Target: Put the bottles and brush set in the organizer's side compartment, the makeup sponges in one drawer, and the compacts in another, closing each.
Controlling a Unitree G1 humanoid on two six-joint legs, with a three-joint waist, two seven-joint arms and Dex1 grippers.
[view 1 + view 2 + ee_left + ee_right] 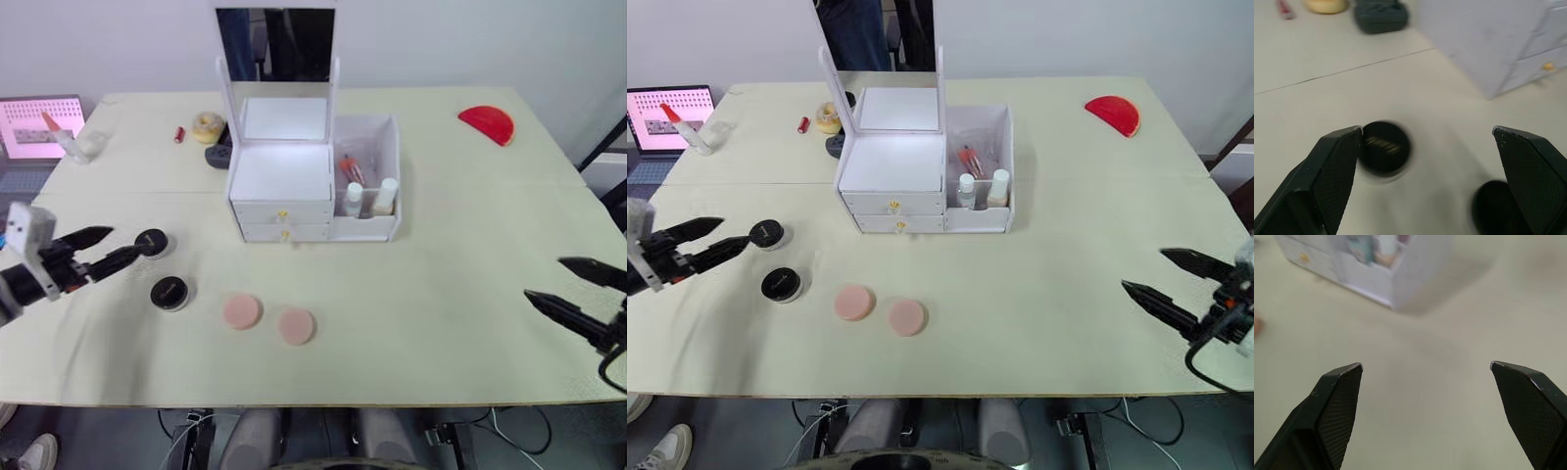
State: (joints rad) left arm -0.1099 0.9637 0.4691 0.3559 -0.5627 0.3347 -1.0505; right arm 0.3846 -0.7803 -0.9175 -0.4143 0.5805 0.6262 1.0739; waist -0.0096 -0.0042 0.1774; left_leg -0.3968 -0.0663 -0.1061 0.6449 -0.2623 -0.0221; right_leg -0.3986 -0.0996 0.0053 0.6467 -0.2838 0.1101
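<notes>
Left eye view: the left pincer (122, 245) hangs low over the counter (431, 284), its fingers spread and empty, one tip overlapping one compact (151, 242) in the view but still above it. The second compact (169, 292) lies just beside the first, nearer the counter's front edge. So the nearest task thing sits straight ahead of the left pincer, along the line of its fingers. The two sponges (241, 311) lie further toward the middle. The organizer (284, 186) stands beyond them, both drawers shut. The bottles (370, 198) and the brush set (350, 168) already stand in the side compartment (390, 147).

Right eye view: the right pincer (1178, 284) is open and empty, well apart from the sponges and further still from the compacts. The left arm is plainly the nearer one for either compact.

Left wrist view: between the spread fingers (1334, 171), the first compact (1384, 148) shows on the counter beyond and below them, off-centre in the gap. The other compact (1494, 208) shows near the opposite finger. By my judgement the pincer must shift sideways and come down to centre the round case before closing.

Right wrist view: the right pincer's fingers (1337, 406) stand wide over bare counter, with the organizer ahead and off to one side.
</notes>
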